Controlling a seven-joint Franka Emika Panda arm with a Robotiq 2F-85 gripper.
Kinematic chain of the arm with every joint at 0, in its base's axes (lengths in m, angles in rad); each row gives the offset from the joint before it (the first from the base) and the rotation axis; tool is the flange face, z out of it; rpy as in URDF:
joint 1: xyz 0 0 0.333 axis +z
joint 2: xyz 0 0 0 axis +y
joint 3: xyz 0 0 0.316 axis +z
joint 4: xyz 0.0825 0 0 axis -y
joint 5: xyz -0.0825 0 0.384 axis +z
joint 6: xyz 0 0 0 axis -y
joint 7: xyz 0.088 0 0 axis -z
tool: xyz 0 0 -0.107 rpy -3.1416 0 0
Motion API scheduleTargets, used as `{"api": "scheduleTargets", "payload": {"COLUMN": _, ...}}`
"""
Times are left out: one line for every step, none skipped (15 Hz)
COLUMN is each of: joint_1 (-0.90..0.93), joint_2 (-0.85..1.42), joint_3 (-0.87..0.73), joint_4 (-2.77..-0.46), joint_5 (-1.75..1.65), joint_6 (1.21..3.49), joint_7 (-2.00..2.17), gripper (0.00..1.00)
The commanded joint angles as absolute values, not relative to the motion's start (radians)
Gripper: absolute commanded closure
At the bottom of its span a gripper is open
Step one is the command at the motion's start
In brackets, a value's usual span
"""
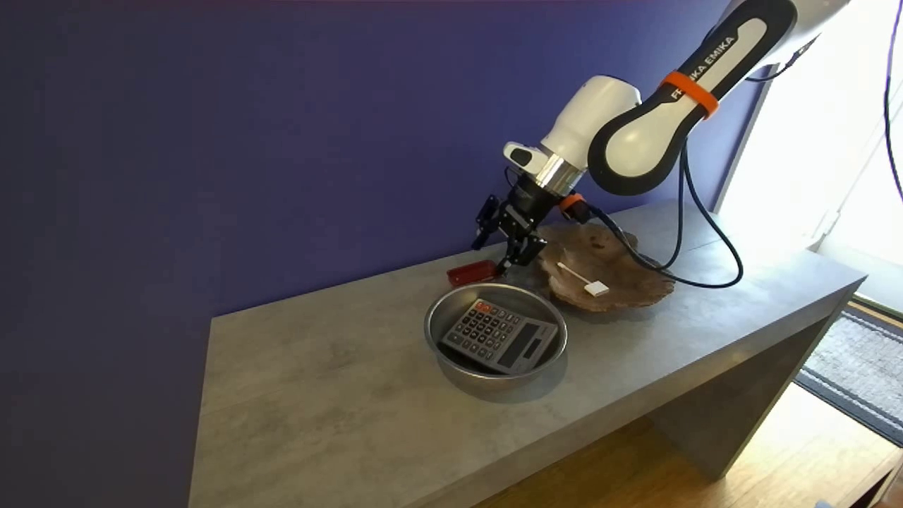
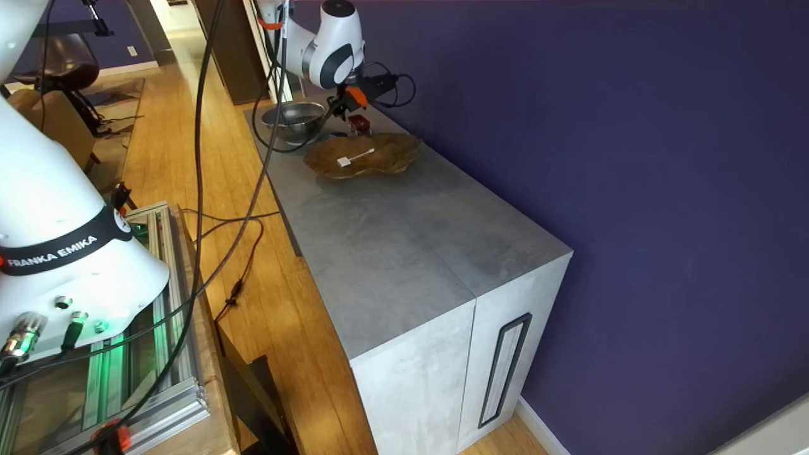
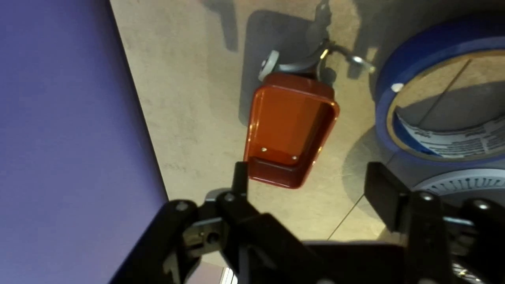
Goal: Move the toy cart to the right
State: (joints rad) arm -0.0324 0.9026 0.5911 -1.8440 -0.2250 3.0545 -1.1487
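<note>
On the grey counter (image 1: 317,381) we have a metal bowl (image 1: 494,384), a calculator (image 1: 497,333) lying tilted inside it; near the bowl we find a brown wooden dish (image 1: 600,261) with a white adapter (image 1: 596,288) lying in it; in the wrist view we make out a roll of blue tape (image 3: 434,45); a purple wall (image 1: 282,141) runs along the counter; in an exterior view we notice a cabinet door (image 2: 485,344), a wooden floor (image 2: 303,328) and a brown chair (image 2: 68,60).

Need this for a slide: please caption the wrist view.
Red toy cart near the open tool, with a roll of blue tape beside the cart.
</note>
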Motion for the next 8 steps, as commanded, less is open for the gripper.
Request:
{"api": "scheduleTargets", "payload": {"joint_1": -0.012, "joint_2": 0.899, "joint_3": 0.571, "joint_4": -1.852, "joint_5": -0.253, "joint_6": 3.048, "joint_7": -1.142, "gripper": 0.45}}
{"api": "scheduleTargets", "payload": {"joint_1": -0.011, "joint_2": 0.903, "joint_3": 0.571, "joint_4": -1.85, "joint_5": -0.252, "joint_6": 3.051, "joint_7": -1.142, "gripper": 0.52}}
{"api": "scheduleTargets", "payload": {"joint_1": -0.006, "joint_2": 0.902, "joint_3": 0.565, "joint_4": -1.849, "joint_5": -0.251, "joint_6": 3.053, "joint_7": -1.139, "gripper": 0.58}}
{"api": "scheduleTargets", "payload": {"joint_1": -0.006, "joint_2": 0.903, "joint_3": 0.563, "joint_4": -1.849, "joint_5": -0.251, "joint_6": 3.053, "joint_7": -1.14, "gripper": 0.6}}
{"api": "scheduleTargets", "payload": {"joint_1": -0.006, "joint_2": 0.902, "joint_3": 0.562, "joint_4": -1.85, "joint_5": -0.252, "joint_6": 3.051, "joint_7": -1.14, "gripper": 0.63}}
{"api": "scheduleTargets", "payload": {"joint_1": -0.005, "joint_2": 0.902, "joint_3": 0.56, "joint_4": -1.849, "joint_5": -0.252, "joint_6": 3.049, "joint_7": -1.141, "gripper": 0.59}}
{"api": "scheduleTargets", "payload": {"joint_1": 0.001, "joint_2": 0.904, "joint_3": 0.554, "joint_4": -1.845, "joint_5": -0.252, "joint_6": 3.044, "joint_7": -1.139, "gripper": 0.63}}
{"api": "scheduleTargets", "payload": {"joint_1": 0.008, "joint_2": 0.906, "joint_3": 0.547, "joint_4": -1.841, "joint_5": -0.252, "joint_6": 3.045, "joint_7": -1.136, "gripper": 0.64}}
